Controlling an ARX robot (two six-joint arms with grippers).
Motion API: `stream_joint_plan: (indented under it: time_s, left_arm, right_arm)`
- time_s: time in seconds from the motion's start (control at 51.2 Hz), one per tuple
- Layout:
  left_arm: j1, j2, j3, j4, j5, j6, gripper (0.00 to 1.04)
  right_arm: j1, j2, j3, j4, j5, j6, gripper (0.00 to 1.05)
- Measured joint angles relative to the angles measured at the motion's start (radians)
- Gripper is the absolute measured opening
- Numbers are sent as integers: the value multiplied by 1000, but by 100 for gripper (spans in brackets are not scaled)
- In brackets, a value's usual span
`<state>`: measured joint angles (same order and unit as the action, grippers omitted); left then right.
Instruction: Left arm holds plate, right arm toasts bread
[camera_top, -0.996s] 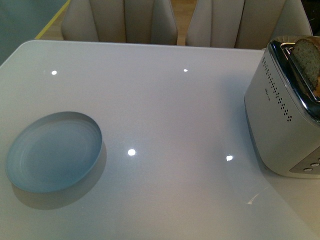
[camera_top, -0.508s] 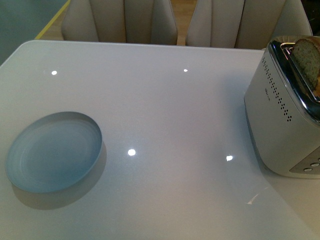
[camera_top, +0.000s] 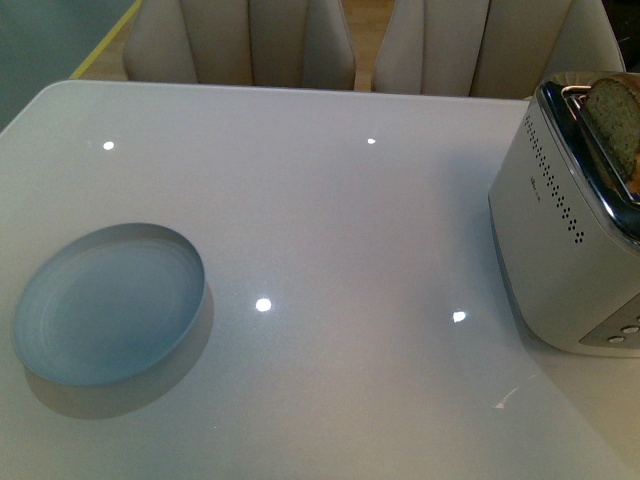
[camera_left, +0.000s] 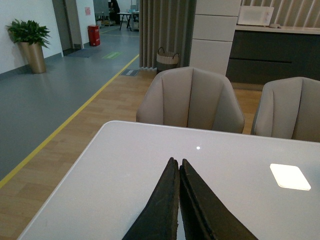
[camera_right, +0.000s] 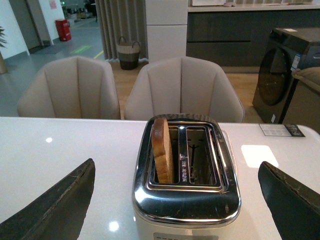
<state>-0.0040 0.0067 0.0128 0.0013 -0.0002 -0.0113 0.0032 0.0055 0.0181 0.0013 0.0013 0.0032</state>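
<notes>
The pale blue-grey plate (camera_top: 108, 302) lies on the white table (camera_top: 330, 220) at the front left, with nothing on it. A slice of brown bread (camera_top: 615, 120) stands upright in one slot of the silver toaster (camera_top: 570, 230) at the right edge; the same bread (camera_right: 163, 148) shows in the right wrist view. My right gripper (camera_right: 175, 200) is open, its fingers (camera_right: 60, 202) spread wide on either side of the toaster (camera_right: 185, 195). Over bare table, my left gripper (camera_left: 176, 162) is shut with nothing in it. Neither arm shows in the front view.
Two beige chairs (camera_top: 240, 40) stand behind the table's far edge. The toaster's second slot (camera_right: 197, 157) holds nothing. A card (camera_right: 280, 130) lies on the table beyond the toaster. The table's left edge (camera_left: 75, 170) drops to wooden floor.
</notes>
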Motion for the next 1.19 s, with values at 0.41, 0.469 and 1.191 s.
stream_joint_plan:
  time_s: [0.41,0.469,1.191]
  left_arm:
    - [0,0,0,0,0,0,3]
    - [0,0,0,0,0,0,4]
    - [0,0,0,0,0,2,97]
  right_arm:
    - [0,0,0,0,0,0,96]
    - [0,0,0,0,0,0,96]
    - [0,0,0,0,0,0,96]
